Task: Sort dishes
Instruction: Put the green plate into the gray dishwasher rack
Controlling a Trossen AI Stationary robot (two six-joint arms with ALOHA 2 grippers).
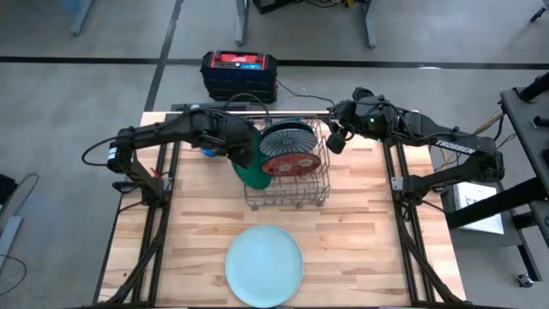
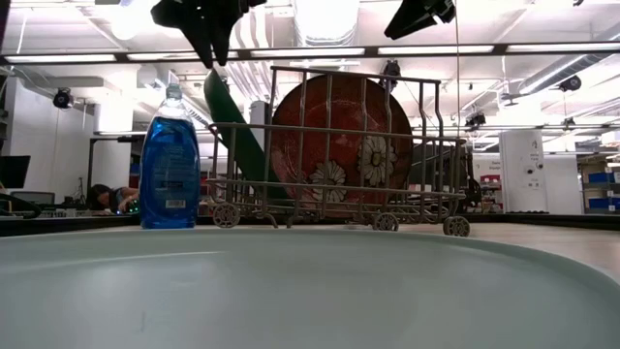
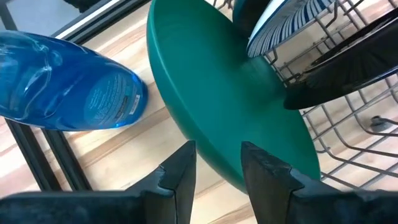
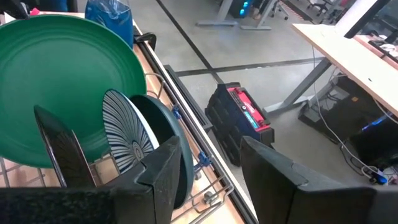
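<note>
One pale plate [image 1: 264,264] flat on the worktop [image 1: 369,240] at its near edge, well apart from everything else. Farther back, at mid-worktop, a wire rack [image 1: 296,193] with three plates on edge: red flowered plate [image 1: 290,165] nearest, then striped plate [image 1: 286,137], then dark teal plate [image 4: 158,118] at the far end. Also in the rack, at its left end, a green plate [image 1: 251,172], tilted, its rim by the part-open fingers of the left tool [image 1: 245,153]; lower edge close to the rack's left wall, touching it or not, cannot tell. Near that plate, farther left, a blue bottle [image 2: 170,160] upright. Above the rack's far right corner, the right tool [image 1: 336,139], fingers spread, nothing between them. Beyond the worktop, on the floor, a black and red box [image 1: 238,73].
</note>
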